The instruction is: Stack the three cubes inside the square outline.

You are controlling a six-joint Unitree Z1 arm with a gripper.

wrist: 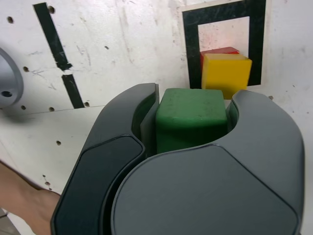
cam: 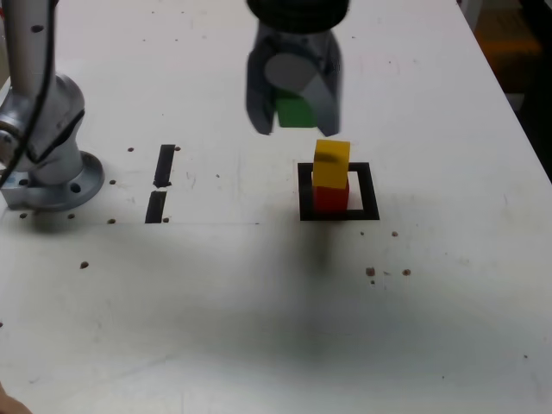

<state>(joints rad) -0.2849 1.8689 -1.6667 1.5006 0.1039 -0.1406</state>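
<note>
1. My white tabletop (cam: 259, 328) fills both views, dotted with small screw holes and a few dark specks. A broad soft shadow lies across its near half in the exterior view.
2. The arm's silver base (cam: 47, 164) sits bolted at the exterior view's left edge, well apart from the cubes.
3. The gripper (cam: 293, 121) hangs above the table, up and toward the exterior view's left of the stack, not touching it. In the wrist view I see its dark grey jaws pressed against two opposite sides of the green cube (wrist: 191, 117), pinching it and holding it clear of the table.
4. The square outline (cam: 338, 191) of black tape lies right of centre in the exterior view, white inside.
5. Inside that frame stands the red cube (cam: 330, 198), flat on the table, with the yellow cube (cam: 331, 164) resting on top of it. The yellow one looks turned slightly and shifted against the red one; from the wrist view it covers most of the red cube, leaving only a strip showing.
6. Two short black tape strips (cam: 161, 183) lie end to end, between the base and the outline, well clear of the stack.
7. Nothing stands between the held green cube and the top of the yellow one.
8. A bit of a person's bare arm (wrist: 22, 200) shows at the wrist view's edge.
</note>
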